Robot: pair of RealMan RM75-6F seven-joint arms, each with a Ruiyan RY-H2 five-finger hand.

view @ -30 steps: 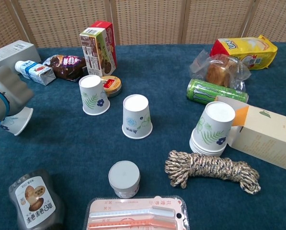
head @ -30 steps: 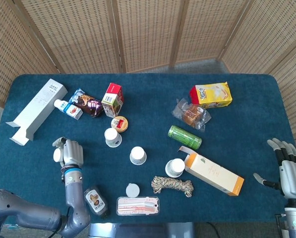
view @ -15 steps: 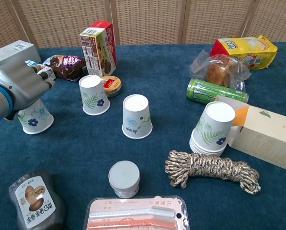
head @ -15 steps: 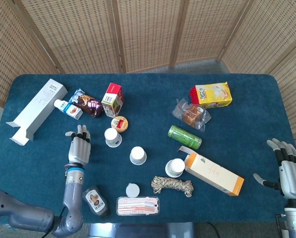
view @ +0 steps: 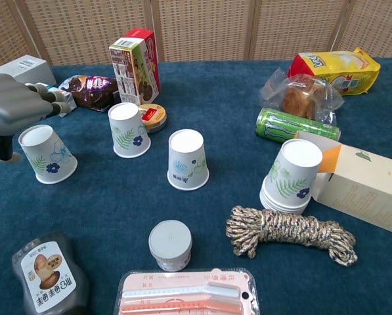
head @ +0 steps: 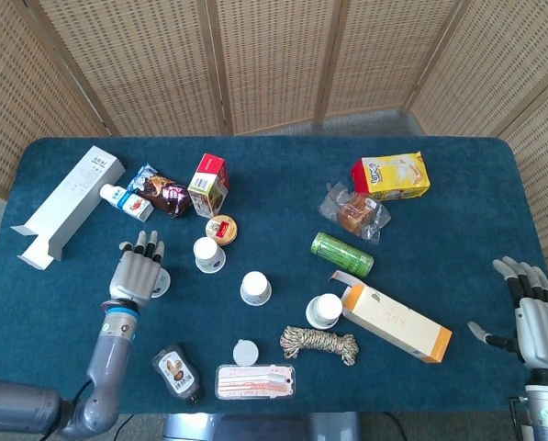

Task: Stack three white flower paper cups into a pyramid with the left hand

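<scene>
Three single white flower paper cups stand upside-down on the blue table. The left cup [view: 48,154] is by my left hand [view: 8,108], the middle cup [view: 129,130] is near a small tin, and the third cup [view: 188,159] is at centre. In the head view my left hand [head: 136,274] covers most of the left cup [head: 162,282]. That hand holds nothing and its fingers are spread, just up and left of the cup. A stack of matching cups [view: 293,176] stands to the right. My right hand [head: 533,317] hangs open off the table's right edge.
A red-green carton [view: 136,62] and small tin [view: 153,117] sit behind the middle cup. A green can [view: 297,126], orange-trimmed box [view: 363,187] and rope [view: 287,233] lie right. A grey-capped jar [view: 170,244], brown bottle [view: 48,275] and toothbrush pack [view: 189,292] line the front edge.
My left hand brought the tilted cup in from the left, set it upside-down on the table, then let go and drew back to the left. The right hand stayed put.
</scene>
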